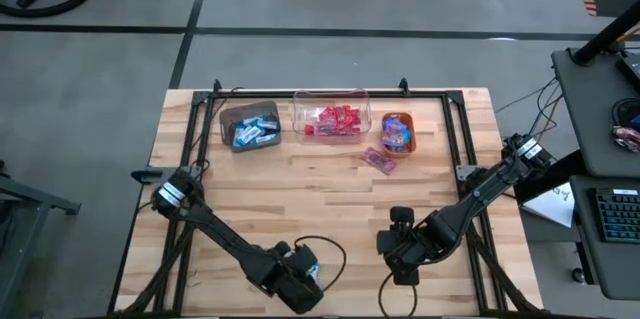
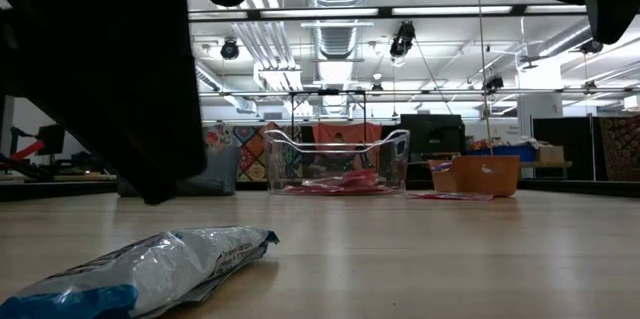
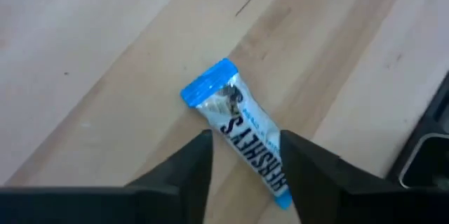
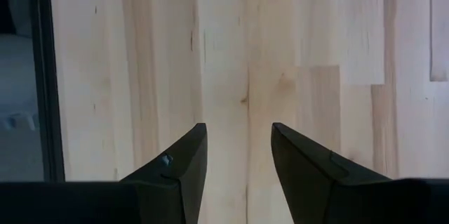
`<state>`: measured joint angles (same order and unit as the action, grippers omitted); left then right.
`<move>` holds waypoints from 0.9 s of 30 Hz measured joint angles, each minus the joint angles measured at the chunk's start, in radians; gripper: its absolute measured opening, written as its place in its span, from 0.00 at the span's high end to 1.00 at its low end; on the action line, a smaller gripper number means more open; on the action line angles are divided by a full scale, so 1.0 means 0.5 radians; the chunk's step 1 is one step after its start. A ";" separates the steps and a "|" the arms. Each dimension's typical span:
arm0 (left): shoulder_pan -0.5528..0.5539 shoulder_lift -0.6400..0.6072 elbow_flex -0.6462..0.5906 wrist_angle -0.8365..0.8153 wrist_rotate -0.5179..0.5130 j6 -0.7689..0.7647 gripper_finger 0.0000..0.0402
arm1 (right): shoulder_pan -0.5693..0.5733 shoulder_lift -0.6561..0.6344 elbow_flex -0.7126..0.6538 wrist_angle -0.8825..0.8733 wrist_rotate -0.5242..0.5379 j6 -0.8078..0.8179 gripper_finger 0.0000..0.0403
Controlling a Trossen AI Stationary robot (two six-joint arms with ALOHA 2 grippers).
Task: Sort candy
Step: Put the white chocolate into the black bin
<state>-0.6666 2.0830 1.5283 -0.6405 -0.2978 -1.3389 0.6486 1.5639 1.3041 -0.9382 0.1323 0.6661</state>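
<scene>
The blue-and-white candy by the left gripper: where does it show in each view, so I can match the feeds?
High view: blue-and-white candy at the near table edge, mostly hidden by the left gripper.
Low view: lying bottom left, closest to the camera.
Left wrist view: centre, flat on the wood, between the open fingers.
Right wrist view: not in it.
Shared landmark: the clear bin of red candy, high and low views only.

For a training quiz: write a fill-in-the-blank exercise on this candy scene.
1. The candy between the left gripper's fingers has a white and ___ wrapper.
2. The clear bin holds ___ candies.
3. The right gripper is open over bare ___.
4. The pink candy lies beside the ___ bin.

Missing: blue; red; wood; orange
</scene>
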 joint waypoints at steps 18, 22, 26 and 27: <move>0.002 0.157 0.058 0.045 -0.107 -0.011 0.51 | 0.003 0.000 -0.001 0.000 0.000 0.033 0.63; 0.000 0.158 0.056 0.046 -0.106 0.007 0.60 | 0.003 0.000 -0.001 0.000 0.000 0.032 0.63; 0.000 0.158 0.056 0.066 -0.106 0.052 0.75 | 0.003 0.000 -0.002 0.001 0.001 0.031 0.63; 0.000 0.158 0.056 0.073 -0.106 0.062 0.79 | 0.003 0.000 -0.002 0.001 0.002 0.030 0.63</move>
<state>-0.6666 2.1620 1.5562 -0.6041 -0.3509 -1.3077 0.6502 1.5639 1.3033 -0.9379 0.1332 0.6811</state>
